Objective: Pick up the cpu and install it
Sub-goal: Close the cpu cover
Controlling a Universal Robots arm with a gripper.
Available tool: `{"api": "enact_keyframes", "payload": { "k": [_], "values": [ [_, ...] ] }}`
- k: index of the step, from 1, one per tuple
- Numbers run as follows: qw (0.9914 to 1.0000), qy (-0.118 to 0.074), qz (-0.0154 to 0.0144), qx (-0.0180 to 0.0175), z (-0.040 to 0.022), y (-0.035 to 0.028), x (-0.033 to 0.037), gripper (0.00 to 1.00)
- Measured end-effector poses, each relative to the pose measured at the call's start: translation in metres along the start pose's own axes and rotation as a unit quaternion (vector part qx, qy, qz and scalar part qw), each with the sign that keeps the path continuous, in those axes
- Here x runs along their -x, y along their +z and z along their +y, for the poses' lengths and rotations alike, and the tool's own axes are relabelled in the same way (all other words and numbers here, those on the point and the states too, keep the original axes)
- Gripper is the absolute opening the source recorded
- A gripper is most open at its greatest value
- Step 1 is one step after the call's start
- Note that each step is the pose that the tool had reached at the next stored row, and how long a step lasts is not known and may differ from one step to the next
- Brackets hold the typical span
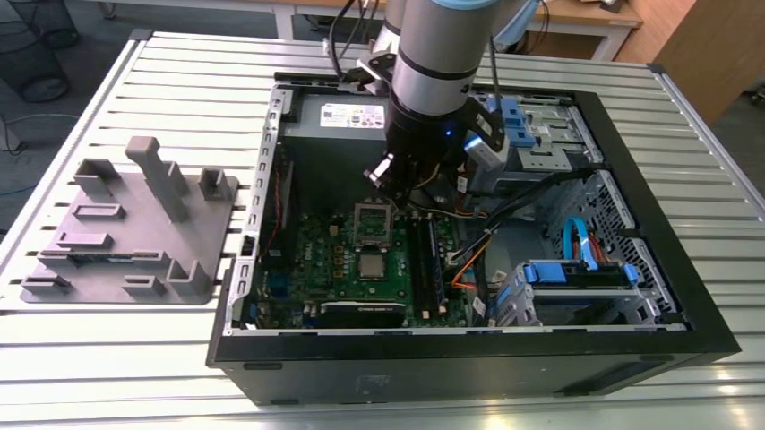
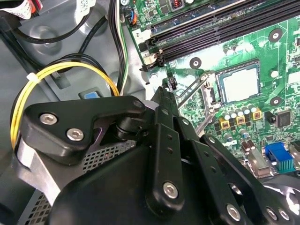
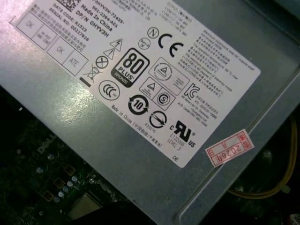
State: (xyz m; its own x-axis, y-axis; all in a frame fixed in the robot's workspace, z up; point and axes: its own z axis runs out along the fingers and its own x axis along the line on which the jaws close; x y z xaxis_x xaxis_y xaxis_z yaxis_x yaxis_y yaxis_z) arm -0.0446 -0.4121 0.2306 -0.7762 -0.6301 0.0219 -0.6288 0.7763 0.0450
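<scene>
On the motherboard (image 1: 313, 255) the cpu (image 1: 373, 264) lies flat. The gripper (image 1: 400, 193) hangs over the motherboard, apart from the cpu; it is shut, with nothing in it.

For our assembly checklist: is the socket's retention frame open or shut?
Open: the retention frame is swung away, leaving the cpu uncovered.

The arm (image 1: 433, 63) hangs near vertical with its claw (image 1: 399, 195) pointing down.

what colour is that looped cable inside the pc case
The looped cable is yellow, cinched by a white tie; it shows best in the second wrist view.
</scene>
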Motion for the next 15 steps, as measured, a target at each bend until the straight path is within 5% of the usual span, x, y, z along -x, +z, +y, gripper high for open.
{"api": "enact_keyframes", "payload": {
  "k": [15],
  "values": [
    [0.99996, -0.008, -0.0017, -0.0021, 0.0016, -0.0056, -0.0034, 0.11]
  ]
}}
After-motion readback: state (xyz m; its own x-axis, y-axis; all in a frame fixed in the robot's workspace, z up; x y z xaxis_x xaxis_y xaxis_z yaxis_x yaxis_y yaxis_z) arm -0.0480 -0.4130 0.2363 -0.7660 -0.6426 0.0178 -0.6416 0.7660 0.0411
